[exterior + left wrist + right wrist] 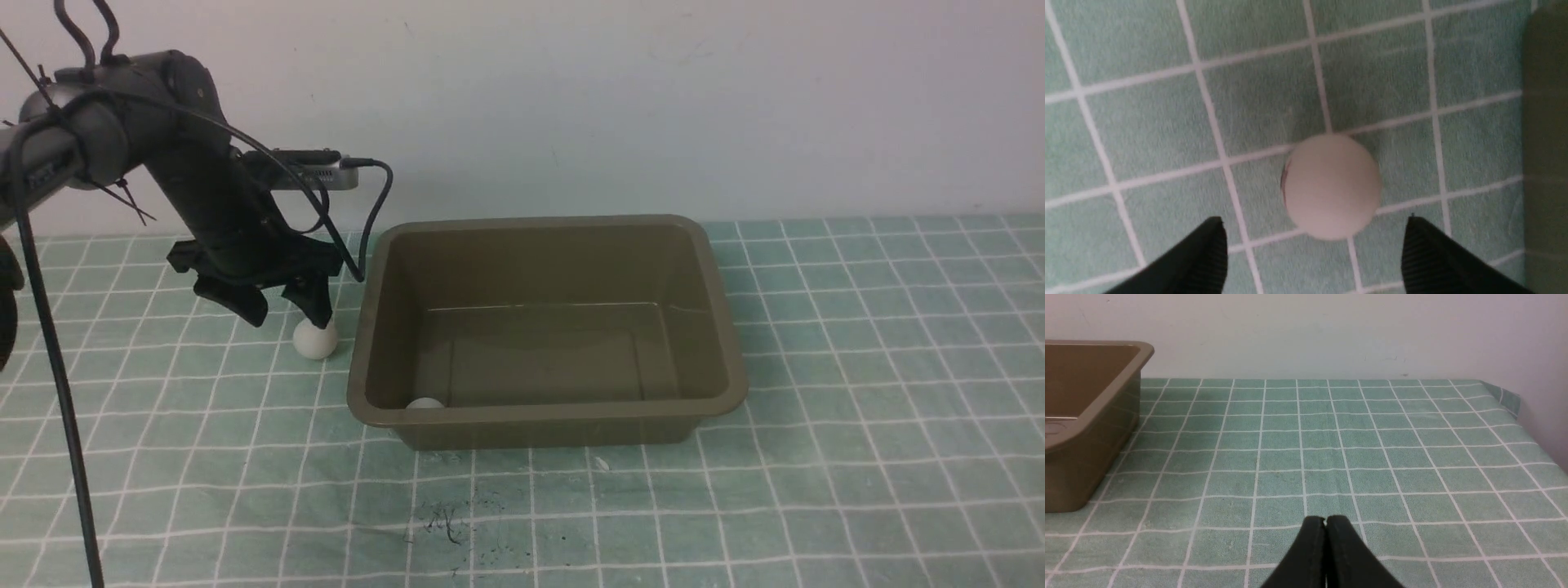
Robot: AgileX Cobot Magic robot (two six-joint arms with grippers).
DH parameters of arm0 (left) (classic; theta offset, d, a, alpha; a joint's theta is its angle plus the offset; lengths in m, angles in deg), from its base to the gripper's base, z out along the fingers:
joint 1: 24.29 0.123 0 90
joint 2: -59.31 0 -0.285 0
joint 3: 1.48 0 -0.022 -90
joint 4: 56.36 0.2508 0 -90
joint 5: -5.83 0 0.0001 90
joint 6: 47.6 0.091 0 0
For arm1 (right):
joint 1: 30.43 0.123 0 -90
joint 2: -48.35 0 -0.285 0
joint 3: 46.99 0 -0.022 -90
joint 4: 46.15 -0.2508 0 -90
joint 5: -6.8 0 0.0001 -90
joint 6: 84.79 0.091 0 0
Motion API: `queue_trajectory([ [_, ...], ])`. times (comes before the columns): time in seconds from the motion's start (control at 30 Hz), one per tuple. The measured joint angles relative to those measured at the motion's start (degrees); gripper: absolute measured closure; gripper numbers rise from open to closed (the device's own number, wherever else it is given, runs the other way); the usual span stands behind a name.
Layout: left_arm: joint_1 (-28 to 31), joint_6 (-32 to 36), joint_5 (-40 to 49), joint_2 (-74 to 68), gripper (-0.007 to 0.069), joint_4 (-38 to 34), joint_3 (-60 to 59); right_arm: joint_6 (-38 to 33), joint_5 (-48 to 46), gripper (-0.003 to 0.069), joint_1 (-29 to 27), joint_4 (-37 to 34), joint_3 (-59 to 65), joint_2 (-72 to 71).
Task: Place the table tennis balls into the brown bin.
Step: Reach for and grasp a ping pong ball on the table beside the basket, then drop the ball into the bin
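One white table tennis ball (315, 339) rests on the green checked cloth just left of the brown bin (735, 327). My left gripper (287, 314) hovers right above it, open, its dark fingertips spread on either side. In the left wrist view that ball (1331, 185), with a faint red mark on one side, lies loose between and beyond the two fingertips (1314, 222), and the bin's wall (1545, 122) borders the frame. A second ball (424, 403) lies inside the bin at its front left corner. My right gripper (1325, 520) is shut and empty, with the bin (1106, 396) off to one side.
The green cloth with white grid lines (857, 449) covers the table up to a pale wall. A black cable (57, 367) hangs down at the left of the front view. Dark specks (457, 531) mark the cloth near the front. The cloth's far corner (1511, 400) shows in the right wrist view.
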Motion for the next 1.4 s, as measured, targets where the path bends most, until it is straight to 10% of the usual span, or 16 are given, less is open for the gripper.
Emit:
queue_trajectory([
  [0.2,-0.27,0.0,-3.17,-4.33,0.0088,0.06,0.06,0.0,0.0,0.0668,0.0,0.0,0.0,0.0],
  [0.33,-0.58,-1.34,-2.9,-5.26,0.0287,0.44,0.06,0.0,0.0,0.0668,0.0,0.0,0.0,0.0],
  [0.57,-0.64,-3.59,1.79,-1.25,0.0279,2.2,5.04,0.0,0.0,0.0668,0.0,0.0,0.0,0.0],
  [0.9,-9.54,9.12,6.15,3.1,0.0279,-13.74,8.36,0.0,0.0,0.0668,0.0,0.0,0.0,0.0],
  [1.2,-14.89,0.62,6.28,1.49,0.006,-12.92,9.94,0.0,0.0,0.0668,0.0,0.0,0.0,0.0],
  [1.4,-14.83,-5.5,6.32,6.51,0.0335,-6.28,10.31,0.0,0.0,0.0668,0.0,0.0,0.0,0.0],
])
